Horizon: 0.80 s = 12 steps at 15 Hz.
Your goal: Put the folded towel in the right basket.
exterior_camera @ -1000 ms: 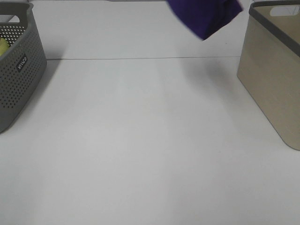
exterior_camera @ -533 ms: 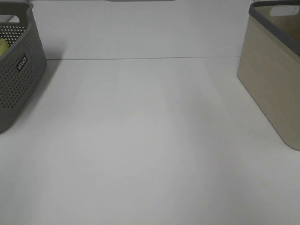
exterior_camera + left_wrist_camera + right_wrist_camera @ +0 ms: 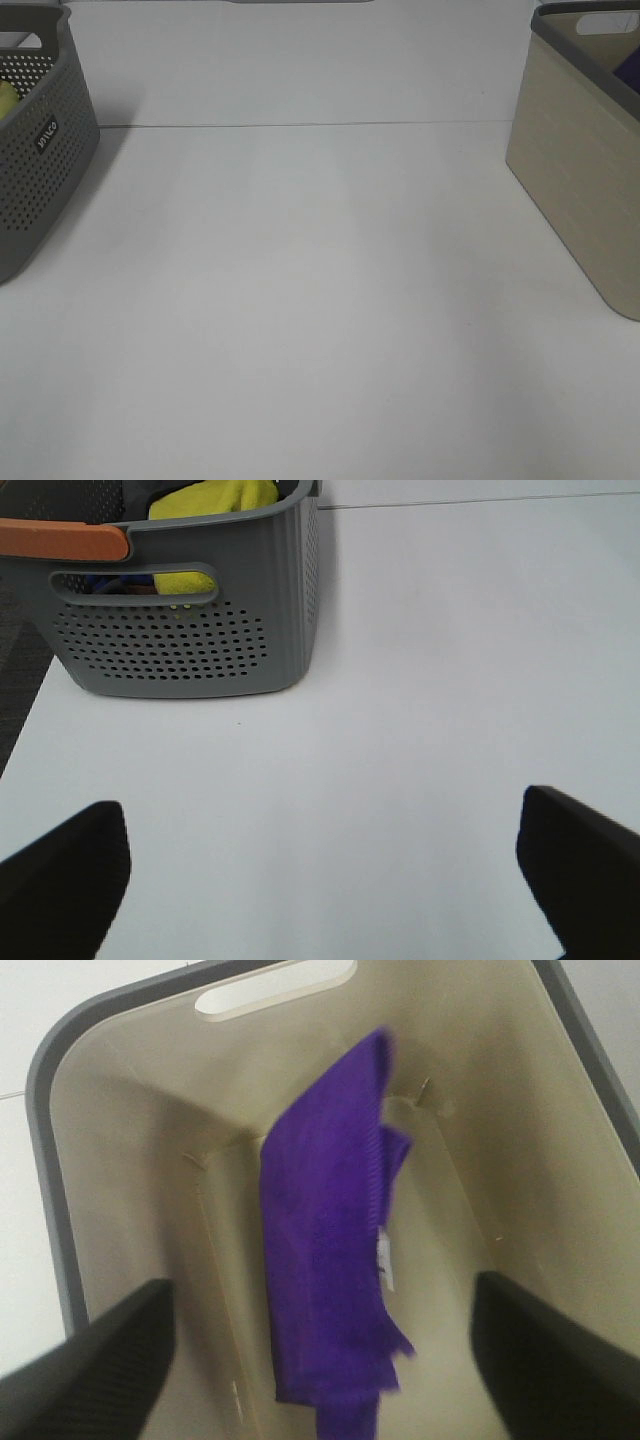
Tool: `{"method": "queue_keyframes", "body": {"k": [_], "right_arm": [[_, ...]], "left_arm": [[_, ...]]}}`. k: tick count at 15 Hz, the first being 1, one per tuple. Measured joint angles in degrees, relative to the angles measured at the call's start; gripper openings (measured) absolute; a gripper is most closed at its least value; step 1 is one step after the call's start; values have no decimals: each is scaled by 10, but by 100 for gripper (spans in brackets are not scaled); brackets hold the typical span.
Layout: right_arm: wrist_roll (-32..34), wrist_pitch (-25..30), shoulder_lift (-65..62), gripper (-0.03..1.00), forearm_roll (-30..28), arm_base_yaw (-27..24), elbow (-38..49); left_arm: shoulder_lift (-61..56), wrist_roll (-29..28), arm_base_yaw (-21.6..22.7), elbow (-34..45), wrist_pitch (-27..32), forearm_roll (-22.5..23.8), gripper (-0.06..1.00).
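The folded purple towel is falling into the beige right basket, slightly blurred. In the right wrist view my right gripper is above the basket's inside, its dark fingers wide apart on either side of the towel and not touching it. In the high view only a sliver of the towel shows over the right basket's rim; neither arm shows there. My left gripper is open and empty above the white table.
A grey perforated basket stands at the left table edge, holding yellow cloth and other items. A seam line crosses the white table at the back.
A second ago the purple towel hung in the air at the top of the high view, left of the right basket. It then left that view and now shows inside the basket.
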Motion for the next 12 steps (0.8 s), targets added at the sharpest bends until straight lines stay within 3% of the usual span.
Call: {"method": "queue_keyframes", "body": {"k": [1, 3, 8, 12], "right_arm": [[0, 0, 2, 88, 0, 0, 0], [3, 0, 3, 95, 3, 0, 0], [7, 7, 2, 96, 38, 7, 0], [13, -14, -17, 96, 24, 116, 0]], "left_arm": [[0, 0, 0, 0, 0, 0, 99], [0, 0, 0, 0, 0, 0, 99], [0, 0, 0, 0, 0, 0, 99], [0, 0, 0, 0, 0, 0, 99]]}}
